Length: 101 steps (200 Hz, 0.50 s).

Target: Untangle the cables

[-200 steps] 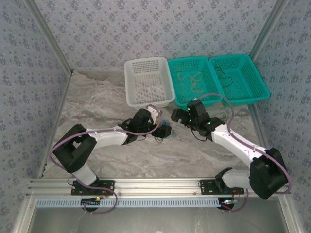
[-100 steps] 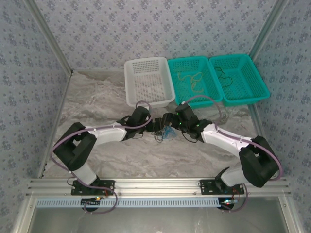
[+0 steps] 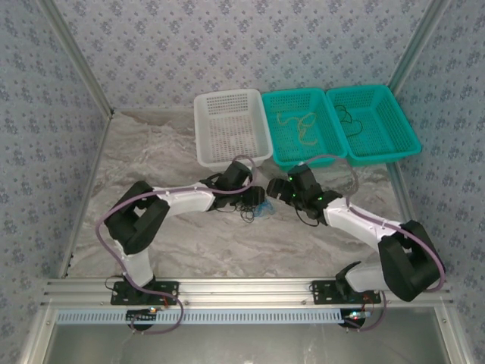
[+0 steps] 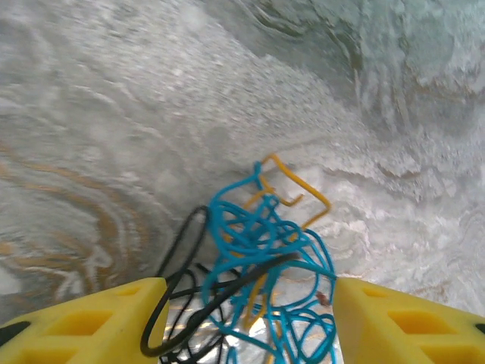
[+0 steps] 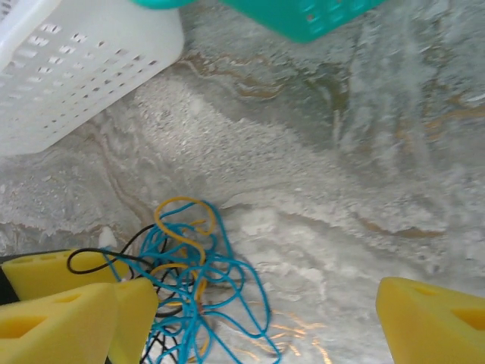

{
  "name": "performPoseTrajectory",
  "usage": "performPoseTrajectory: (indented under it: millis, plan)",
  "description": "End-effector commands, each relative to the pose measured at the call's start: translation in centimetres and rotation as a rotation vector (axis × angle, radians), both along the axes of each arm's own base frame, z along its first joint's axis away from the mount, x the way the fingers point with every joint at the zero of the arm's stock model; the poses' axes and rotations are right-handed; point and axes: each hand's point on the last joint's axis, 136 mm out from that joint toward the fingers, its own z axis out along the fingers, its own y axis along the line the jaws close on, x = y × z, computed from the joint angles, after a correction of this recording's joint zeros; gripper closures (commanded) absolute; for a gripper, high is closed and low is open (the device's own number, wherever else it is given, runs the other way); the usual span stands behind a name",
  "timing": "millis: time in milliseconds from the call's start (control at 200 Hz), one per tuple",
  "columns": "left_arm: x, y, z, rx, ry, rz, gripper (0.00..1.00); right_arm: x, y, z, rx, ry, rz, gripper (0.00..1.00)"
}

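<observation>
With left gripper (image 4: 246, 303) and right gripper (image 5: 265, 303) open and empty, we advise pinching the light, limp cables (image 4: 258, 243) at the yellow loop (image 4: 307, 186).

The marbled grey-white table (image 3: 151, 159) carries a white basket (image 3: 235, 158) at its far edge. One teal basket (image 3: 267, 121) stands just beside it; a second teal basket (image 3: 379, 155) sits toward the far right corner. The cables (image 3: 256, 210), a black, blue and yellow tangle, lie near the table's middle.
</observation>
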Motion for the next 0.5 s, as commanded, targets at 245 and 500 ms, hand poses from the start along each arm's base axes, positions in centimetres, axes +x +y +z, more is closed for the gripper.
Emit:
performPoseTrajectory:
  millis: [245, 500]
  plan:
    - [-1.6, -0.8, 1.8, -0.006, -0.084, -0.101, 0.33, -2.3, 0.8, -1.4, 0.054, 0.05, 0.131, 0.26]
    - [-0.7, 2.5, 2.2, 0.01, -0.126, 0.065, 0.26, -2.1, 3.1, -1.3, 0.116, 0.026, 0.236, 0.34]
